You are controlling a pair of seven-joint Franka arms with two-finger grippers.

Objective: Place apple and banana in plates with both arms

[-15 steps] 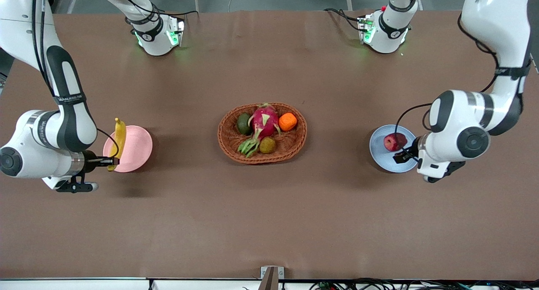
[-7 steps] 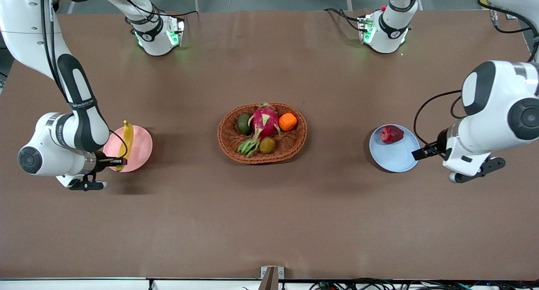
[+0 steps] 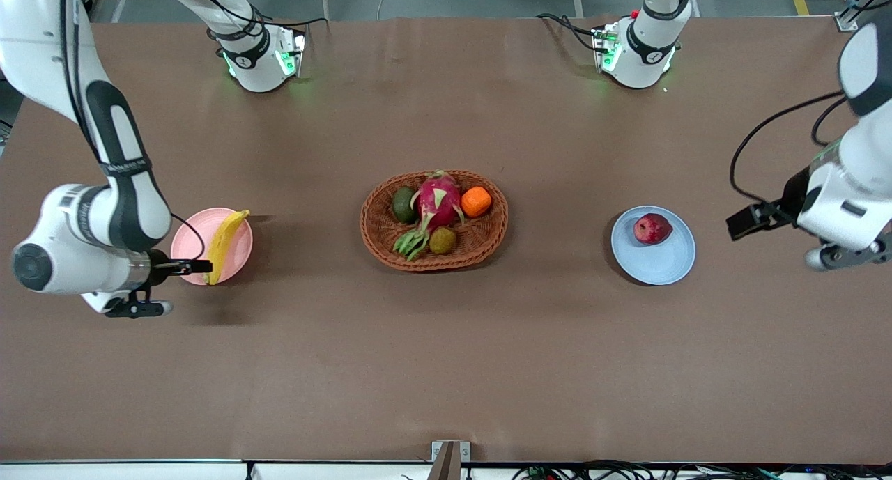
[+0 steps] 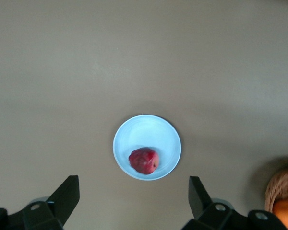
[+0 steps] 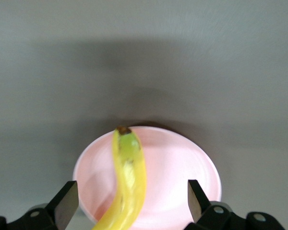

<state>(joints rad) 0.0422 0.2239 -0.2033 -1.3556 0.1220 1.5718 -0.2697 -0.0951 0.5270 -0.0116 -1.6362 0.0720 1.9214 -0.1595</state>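
Note:
The yellow banana (image 3: 224, 246) lies across the pale pink plate (image 3: 239, 257), one end at the rim beside my right gripper (image 3: 200, 265). In the right wrist view the banana (image 5: 128, 182) runs between the wide-apart fingers (image 5: 67, 196) without touching them, over the pink plate (image 5: 182, 177); the right gripper (image 5: 129, 194) is open. The dark red apple (image 3: 652, 228) sits on the light blue plate (image 3: 655, 264). My left gripper (image 3: 744, 221) is open and empty, off the plate toward the left arm's end of the table. The left wrist view shows the apple (image 4: 144, 160) on the blue plate (image 4: 146, 132), well clear of the left gripper (image 4: 133, 191).
An oval wicker basket (image 3: 376, 243) stands mid-table between the plates. It holds a pink dragon fruit (image 3: 437, 200), an orange (image 3: 477, 201), a dark green fruit (image 3: 403, 204) and a small brown fruit (image 3: 442, 240). The basket's edge (image 4: 283, 184) shows in the left wrist view.
My left gripper moved up and away toward the left arm's end of the table. The banana tipped down flat across the pink plate, and the right gripper opened.

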